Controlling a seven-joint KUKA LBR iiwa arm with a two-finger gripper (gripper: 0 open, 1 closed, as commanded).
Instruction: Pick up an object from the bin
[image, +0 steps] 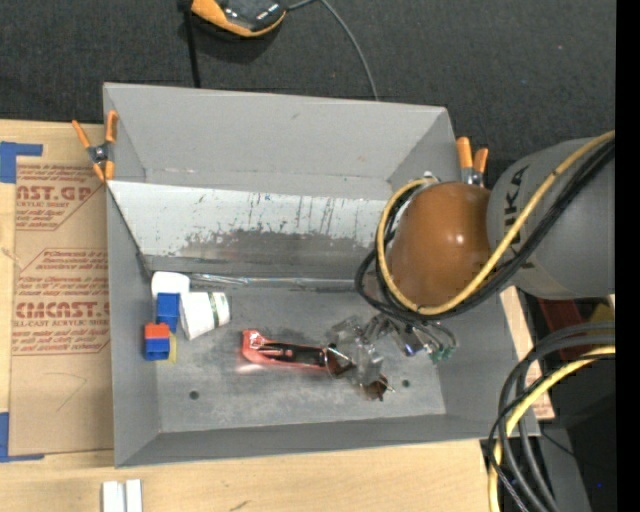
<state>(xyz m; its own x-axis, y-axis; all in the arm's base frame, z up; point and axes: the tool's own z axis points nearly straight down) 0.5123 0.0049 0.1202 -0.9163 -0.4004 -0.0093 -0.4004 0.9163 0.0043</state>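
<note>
The gripper (358, 357) sits low over the floor of the bin (280, 140), near the front edge and right of the middle, under the arm's orange-brown wrist cover (440, 250). I cannot tell whether it is open or closed, because its metal parts merge with the grey floor beneath.

Just to its left lies a slim red and dark tool (285, 351), stretched along the floor roughly parallel to the front edge. The tool's bright red end points towards the left wall. Its dark end runs right up to the gripper, touching it or very nearly. Nothing shows the tool gripped, and it appears to lie flat on the floor. A small dark brown scrap (376, 387) lies just beside the gripper, towards the front edge; I cannot make out what it is.

Well apart from all this, by the left wall, sits a small cluster:
- a white cup on its side (205, 313)
- a blue block (167, 306), with a white block (170, 284) behind it towards the back wall
- a blue and orange block (157, 342), nearer the front

As I judge it, the pick is only partly done. The gripper is down among the things, and the red tool is the likeliest choice, but nothing has been lifted. What is left is to get a firm hold on one thing and raise it clear of the bin's walls
</note>
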